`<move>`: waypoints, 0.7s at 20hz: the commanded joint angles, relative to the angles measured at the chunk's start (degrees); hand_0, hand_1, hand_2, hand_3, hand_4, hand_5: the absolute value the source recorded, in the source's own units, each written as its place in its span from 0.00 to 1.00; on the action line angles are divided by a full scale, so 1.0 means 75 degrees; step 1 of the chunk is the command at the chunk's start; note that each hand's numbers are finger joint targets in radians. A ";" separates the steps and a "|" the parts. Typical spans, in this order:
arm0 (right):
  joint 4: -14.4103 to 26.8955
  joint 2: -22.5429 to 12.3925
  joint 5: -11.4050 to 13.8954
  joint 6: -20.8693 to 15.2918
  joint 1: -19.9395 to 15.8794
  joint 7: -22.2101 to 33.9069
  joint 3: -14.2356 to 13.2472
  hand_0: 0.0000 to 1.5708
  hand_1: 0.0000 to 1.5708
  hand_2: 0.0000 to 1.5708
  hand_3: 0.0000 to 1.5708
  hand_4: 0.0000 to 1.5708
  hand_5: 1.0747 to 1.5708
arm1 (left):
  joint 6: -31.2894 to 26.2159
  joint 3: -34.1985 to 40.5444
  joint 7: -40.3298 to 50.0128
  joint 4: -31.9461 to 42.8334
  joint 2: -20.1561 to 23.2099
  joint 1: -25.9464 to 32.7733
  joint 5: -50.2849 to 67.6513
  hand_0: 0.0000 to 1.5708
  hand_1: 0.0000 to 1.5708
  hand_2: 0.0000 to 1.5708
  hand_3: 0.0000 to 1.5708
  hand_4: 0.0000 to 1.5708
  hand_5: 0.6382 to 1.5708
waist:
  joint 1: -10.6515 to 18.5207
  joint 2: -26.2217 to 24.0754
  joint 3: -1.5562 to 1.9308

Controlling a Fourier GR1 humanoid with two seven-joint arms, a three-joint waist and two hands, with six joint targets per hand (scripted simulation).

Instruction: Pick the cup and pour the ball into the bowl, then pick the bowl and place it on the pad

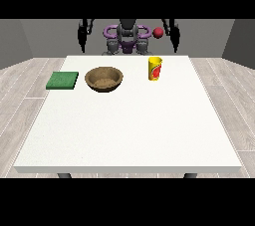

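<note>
room: grey walls, pale wood-plank floor; you get the robot small at the far edge, facing you.
surface: large white table [129, 130], all three props sit in its far half.
cup: yellow cup with red mark [155, 68], upright, long axis vertical, mouth up, right of centre near the far edge.
ball: red ball [158, 32] shows above the cup, up beside the arm at the view's right, not in the cup; you can't tell from here whether it is in the air or held.
bowl: brown wooden bowl [103, 78], left of the cup, apart from it, mouth up.
pad: green square pad [63, 80], flat, just left of the bowl, not touching.
hand at view's right: dark hand [175, 47] hangs low at the table's far edge, behind and slightly right of the cup; fingers too small to read, can't tell their state.
hand at view's left: dark hand [81, 44] hangs behind the table edge, above the pad-bowl side; same, can't tell.
key relation: cup lies toward you and a bit inward from the hand at the view's right; that hand is clearly nearer, the other has the bowl between it and the cup.
step: judged as start, cup not grasped, nothing poured.
next move: you'd likely reach forward and down with the nearer hand, side-on to the upright cup.
risk: ball isn't in the cup, so pouring may carry nothing.
</note>
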 commanded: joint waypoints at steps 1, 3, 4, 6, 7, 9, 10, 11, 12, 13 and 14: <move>-0.0443 -0.0176 -0.0014 0.0031 -0.0011 0.0271 -0.0044 0.00 0.00 0.00 0.00 0.56 0.92 | -0.0041 0.0043 0.0267 -0.0437 0.0141 -0.0037 0.0055 0.00 0.00 0.00 0.00 0.42 0.99 | 0.0005 -0.1103 0.0034; -0.0605 -0.0247 -0.0034 0.0031 -0.0046 0.0450 -0.0081 0.00 0.00 0.00 0.00 0.56 0.92 | -0.0066 0.0068 0.0450 -0.0604 0.0205 -0.0056 0.0095 0.00 0.00 0.00 0.00 0.42 0.99 | 0.0028 -0.1519 0.0044; -0.0683 -0.0285 -0.0040 0.0033 -0.0043 0.0558 -0.0096 0.00 0.00 0.00 0.00 0.56 0.92 | -0.0064 0.0100 0.0536 -0.0687 0.0250 -0.0064 0.0107 0.00 0.00 0.00 0.00 0.42 0.99 | 0.0037 -0.1723 0.0042; -0.0843 -0.0349 -0.0065 0.0021 -0.0082 0.0751 -0.0140 0.00 0.00 0.00 0.00 0.56 0.92 | -0.0086 0.0130 0.0761 -0.0840 0.0282 -0.0088 0.0188 0.00 0.00 0.00 0.00 0.42 0.99 | 0.0042 -0.2101 0.0043; -0.1069 0.0251 -0.0739 -0.0114 0.0492 0.1396 -0.0184 0.00 0.00 0.00 0.00 0.56 0.92 | -0.0034 -0.0102 0.1717 -0.1226 -0.0648 0.0159 0.1095 0.00 0.00 0.00 0.00 0.42 0.99 | -0.0289 -0.2941 0.0087; -0.1386 0.0237 -0.0956 -0.0296 0.0621 0.2298 -0.0340 0.00 0.00 0.00 0.00 0.55 0.93 | -0.0034 -0.0205 0.2480 -0.1580 -0.0677 0.0593 0.1329 0.00 0.00 0.00 0.00 0.41 0.99 | -0.0148 -0.3424 0.0084; -0.1627 0.0270 -0.0888 -0.0335 0.0774 0.2623 -0.0159 0.00 0.00 0.00 0.00 0.55 0.92 | 0.0260 -0.0276 0.3000 -0.1825 -0.0731 0.0469 0.1208 0.00 0.00 0.00 0.00 0.40 0.99 | -0.0247 -0.3495 0.0086; -0.1855 0.0027 -0.1094 -0.0330 0.0789 0.3083 -0.0454 0.00 0.00 0.00 0.00 0.55 0.92 | 0.0221 -0.0263 0.3347 -0.2111 -0.0581 0.0688 0.1269 0.00 0.00 0.00 0.00 0.40 0.99 | -0.0149 -0.3703 0.0086; -0.2167 0.0300 -0.0756 -0.0548 0.0753 0.3240 0.0040 0.00 0.00 0.00 0.00 0.55 0.92 | 0.0399 -0.0231 0.3823 -0.2364 -0.0605 0.0251 0.1341 0.00 0.00 0.00 0.00 0.41 0.99 | -0.0342 -0.3549 0.0084; -0.2402 0.0274 -0.0963 -0.0490 0.0708 0.3168 -0.0093 0.00 0.00 0.00 0.00 0.55 0.92 | 0.0504 0.0032 0.3911 -0.2635 -0.0456 -0.0038 0.1398 0.00 0.00 0.00 0.00 0.39 0.99 | -0.0362 -0.3070 0.0085; -0.2685 0.0085 -0.0918 -0.0753 0.0149 0.3602 -0.0355 0.00 0.00 0.00 0.00 0.52 0.91 | 0.0522 -0.0463 0.3574 -0.2785 -0.0778 0.0481 0.1240 0.00 0.00 0.00 0.00 0.38 0.99 | -0.0149 -0.2883 0.0083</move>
